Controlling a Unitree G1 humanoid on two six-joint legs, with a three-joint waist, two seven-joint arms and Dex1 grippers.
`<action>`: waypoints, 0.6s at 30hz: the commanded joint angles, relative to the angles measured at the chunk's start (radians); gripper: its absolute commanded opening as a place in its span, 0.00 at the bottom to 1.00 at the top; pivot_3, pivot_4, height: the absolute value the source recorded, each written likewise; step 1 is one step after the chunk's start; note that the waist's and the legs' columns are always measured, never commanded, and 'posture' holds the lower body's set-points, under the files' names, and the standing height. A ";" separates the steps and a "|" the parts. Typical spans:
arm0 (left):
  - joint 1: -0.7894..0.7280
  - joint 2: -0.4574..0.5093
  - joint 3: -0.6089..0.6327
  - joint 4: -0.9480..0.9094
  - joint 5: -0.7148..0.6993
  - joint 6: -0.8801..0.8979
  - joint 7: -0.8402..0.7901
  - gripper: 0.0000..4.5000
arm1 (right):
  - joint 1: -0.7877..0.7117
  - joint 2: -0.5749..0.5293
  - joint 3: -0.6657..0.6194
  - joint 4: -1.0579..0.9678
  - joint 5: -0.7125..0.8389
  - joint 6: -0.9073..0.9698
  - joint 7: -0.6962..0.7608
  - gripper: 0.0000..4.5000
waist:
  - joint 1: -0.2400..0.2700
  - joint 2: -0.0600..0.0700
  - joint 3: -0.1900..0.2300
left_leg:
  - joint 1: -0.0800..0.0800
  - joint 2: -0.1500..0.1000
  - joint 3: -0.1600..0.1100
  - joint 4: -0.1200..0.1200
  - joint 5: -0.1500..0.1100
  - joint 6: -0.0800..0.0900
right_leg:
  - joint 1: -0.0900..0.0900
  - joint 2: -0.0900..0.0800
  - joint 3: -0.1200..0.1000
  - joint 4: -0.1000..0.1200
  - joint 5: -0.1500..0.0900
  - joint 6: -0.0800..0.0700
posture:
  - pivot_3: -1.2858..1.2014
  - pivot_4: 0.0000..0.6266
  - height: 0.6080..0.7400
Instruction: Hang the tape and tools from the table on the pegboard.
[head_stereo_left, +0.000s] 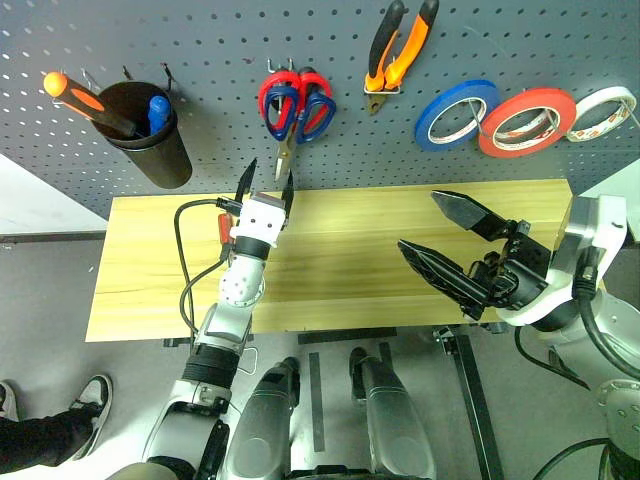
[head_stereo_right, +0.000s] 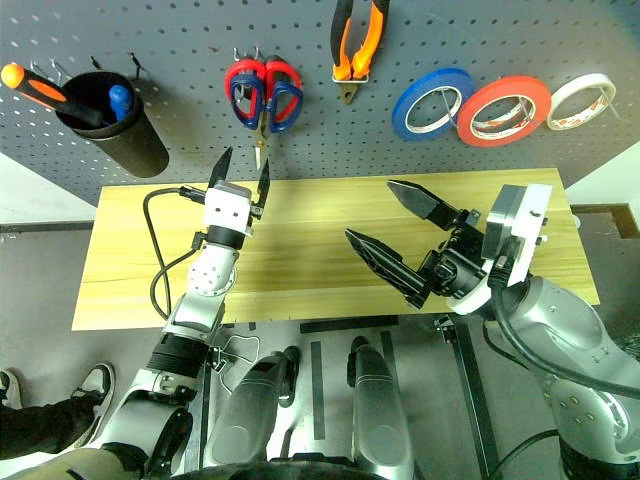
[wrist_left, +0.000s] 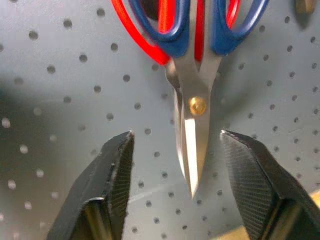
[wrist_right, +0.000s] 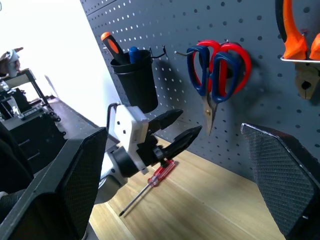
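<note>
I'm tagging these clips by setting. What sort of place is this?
Probably a workshop or tool bench set up for testing: a grey pegboard hung with scissors, pliers and tape rings, above a light wooden table.

scissors (wrist_left: 192, 100) blades between open left end effector (head_stereo_left: 266, 176) fingers, screwdriver on table (head_stereo_left: 340, 230) beneath

Workshop or robotics lab tool station. Dark grey pegboard (head_stereo_left: 220, 60) carrying hung scissors (head_stereo_left: 296, 105), pliers (head_stereo_left: 398, 48), tape rings (head_stereo_left: 527, 121) and a black tool cup (head_stereo_left: 150, 135); light wood table (head_stereo_left: 340, 260) directly below it.
</note>
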 joint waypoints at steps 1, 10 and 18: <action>0.096 0.019 0.037 -0.088 -0.040 0.073 -0.027 0.62 | 0.020 -0.010 -0.010 -0.047 0.000 -0.021 -0.002 1.00 | -0.004 0.000 0.000 | 0.000 0.000 0.000 0.000 0.000 0.000 | 0.000 0.000 0.000 0.000 0.000 0.000 | 0.52 0.65 1.00; 0.335 0.072 0.156 -0.397 -0.151 0.411 -0.112 0.62 | 0.043 -0.006 0.004 -0.041 -0.020 -0.031 0.012 1.00 | 0.011 0.000 0.000 | 0.000 0.000 -0.001 0.000 -0.003 0.005 | 0.001 0.000 0.000 0.000 0.000 0.000 | 0.53 0.65 1.00; 0.090 0.056 0.299 -0.315 -0.284 0.754 -0.061 0.62 | 0.021 -0.011 0.031 -0.028 -0.022 -0.025 0.021 1.00 | 0.022 0.000 0.000 | 0.001 0.000 -0.001 0.001 -0.002 0.004 | 0.001 0.001 -0.001 0.001 0.001 0.000 | 0.53 0.66 1.00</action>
